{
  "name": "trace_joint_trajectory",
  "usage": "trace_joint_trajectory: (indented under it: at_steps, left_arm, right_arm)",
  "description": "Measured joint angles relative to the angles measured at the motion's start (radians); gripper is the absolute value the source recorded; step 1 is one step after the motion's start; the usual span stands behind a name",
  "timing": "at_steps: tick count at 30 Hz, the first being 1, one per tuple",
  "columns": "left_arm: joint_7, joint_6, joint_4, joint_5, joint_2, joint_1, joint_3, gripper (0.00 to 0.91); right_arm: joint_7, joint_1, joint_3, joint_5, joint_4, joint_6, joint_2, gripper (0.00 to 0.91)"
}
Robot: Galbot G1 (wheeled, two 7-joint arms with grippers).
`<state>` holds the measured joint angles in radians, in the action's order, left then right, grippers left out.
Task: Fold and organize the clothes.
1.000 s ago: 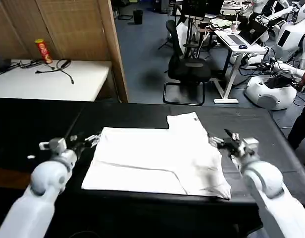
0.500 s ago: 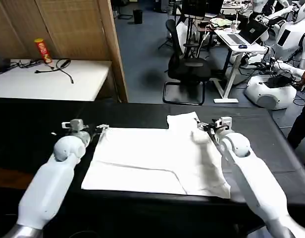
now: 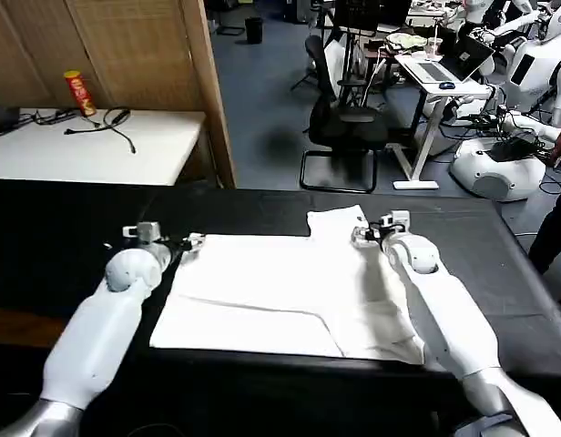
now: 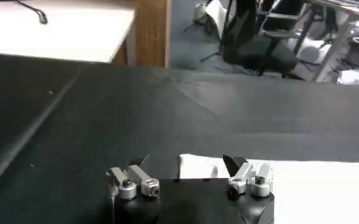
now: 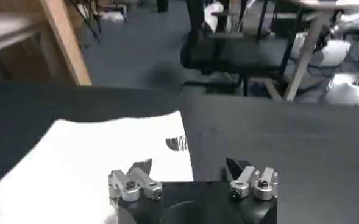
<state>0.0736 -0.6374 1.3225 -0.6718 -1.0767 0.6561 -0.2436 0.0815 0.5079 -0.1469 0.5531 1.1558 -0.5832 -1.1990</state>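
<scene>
The clothes are one white T-shirt (image 3: 280,291) lying flat on the black table (image 3: 53,228), with a flap sticking out at its far edge. My left gripper (image 3: 188,243) hovers open at the shirt's far left corner. In the left wrist view the left gripper (image 4: 187,162) straddles the T-shirt's (image 4: 301,182) edge. My right gripper (image 3: 360,235) stands open over the far right part of the shirt. In the right wrist view the right gripper (image 5: 189,164) spans the T-shirt's (image 5: 100,152) side edge, near a small dark print (image 5: 176,143).
A white side table (image 3: 89,150) with cables and a red can (image 3: 79,93) stands at the back left, beside a wooden partition (image 3: 208,91). Behind the black table are an office chair (image 3: 346,123), a desk with a laptop (image 3: 440,73), and other robots.
Both arms have reached away from me. The left gripper moved from the shirt's left side to its far left corner, and the right gripper from the right side to the far right part.
</scene>
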Motion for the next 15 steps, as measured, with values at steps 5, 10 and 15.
trace_joint_trajectory:
  at_steps: [5, 10, 15]
  left_arm:
    - [-0.014, 0.002, -0.004, 0.008, 0.001, -0.002, 0.007, 0.107]
    - [-0.024, 0.004, -0.007, 0.019, -0.002, -0.005, 0.014, 0.078]
    - [-0.024, 0.014, -0.012, 0.026, -0.007, -0.009, 0.014, 0.0]
  right_arm:
    - [-0.001, 0.01, -0.009, 0.0, -0.005, -0.001, -0.012, 0.0]
    - [-0.003, 0.018, -0.019, 0.002, 0.0, 0.003, -0.018, 0.0]
    - [-0.004, 0.032, -0.032, 0.009, 0.017, 0.015, -0.014, 0.0]
